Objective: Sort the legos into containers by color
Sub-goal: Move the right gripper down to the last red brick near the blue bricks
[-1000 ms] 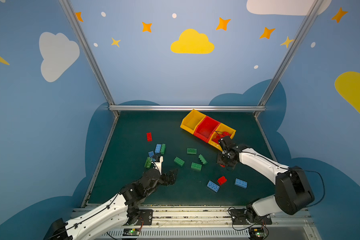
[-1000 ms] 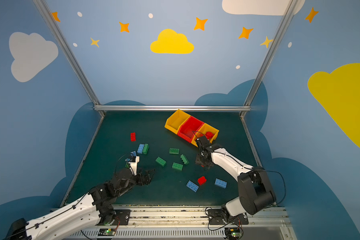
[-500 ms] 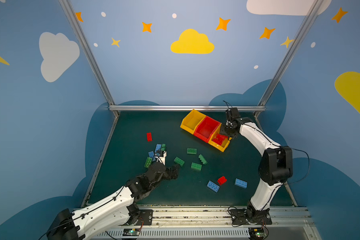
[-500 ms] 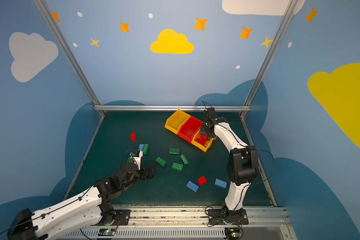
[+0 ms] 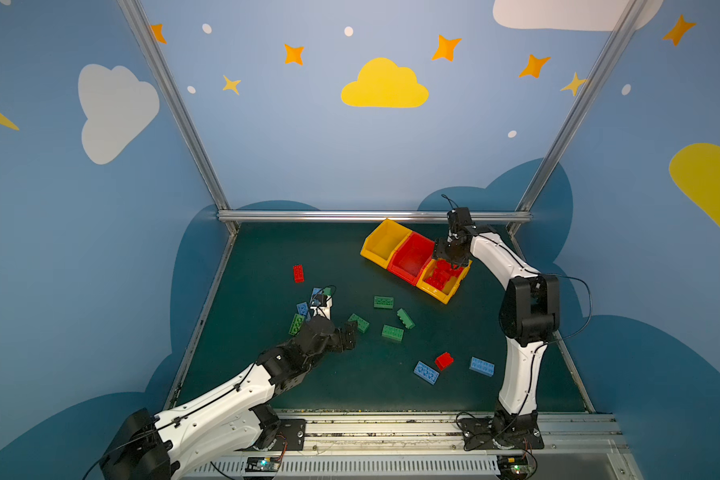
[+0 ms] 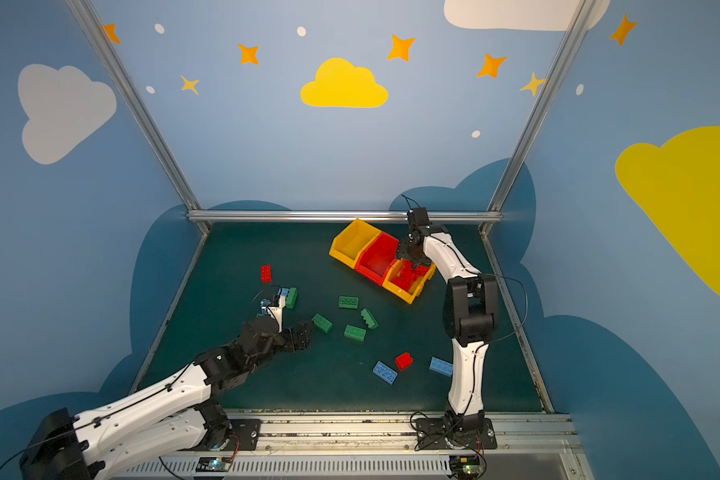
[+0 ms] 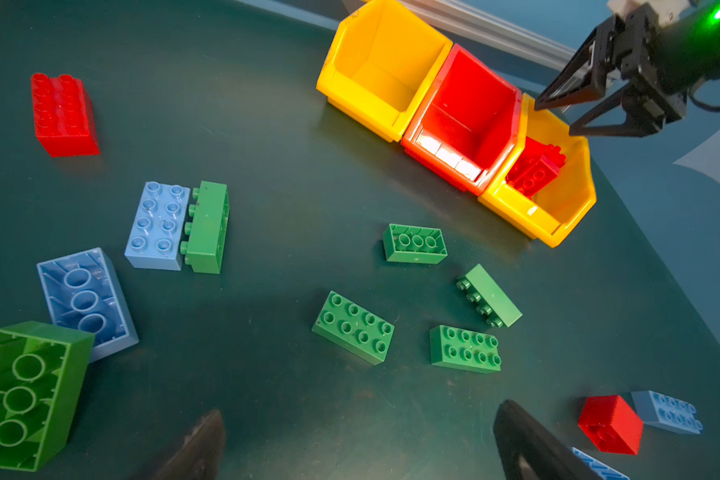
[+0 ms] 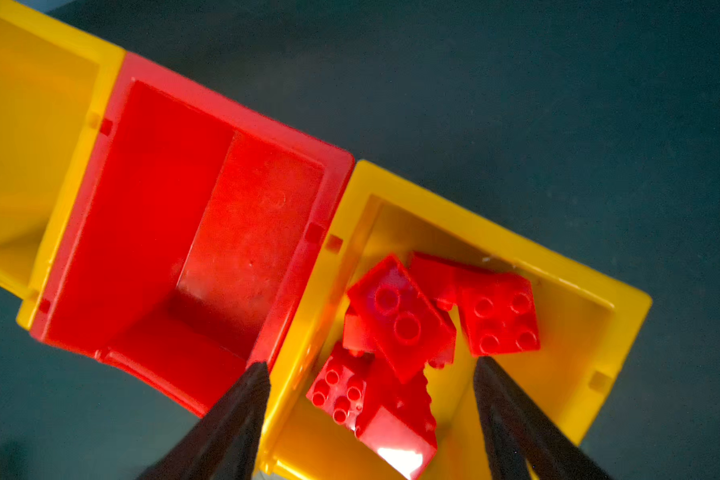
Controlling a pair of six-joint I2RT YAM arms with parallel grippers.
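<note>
Three containers (image 7: 385, 62), twelve loose legos (image 7: 352, 326) (six green, four blue, two red) — left gripper (image 7: 358, 419), right gripper (image 8: 371, 365) spread empty.

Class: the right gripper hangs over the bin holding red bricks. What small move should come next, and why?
Probably lift clear: the right gripper is open and empty above the yellow bin, red bricks lie inside, and another red brick sits on the mat.

Dark green counter (image 5: 454, 332) has the three joined bins (image 5: 385, 245) sitting toward the back right corner, yellow-red-yellow. Loose on it: a long red brick (image 5: 298, 273) toward the left edge, a blue-and-green cluster (image 5: 297, 324) just in front of that, four green bricks (image 5: 392, 333) mid-counter, and two blue bricks (image 5: 426, 372) flanking a short red brick (image 5: 444, 360) nearer the front right.
</note>
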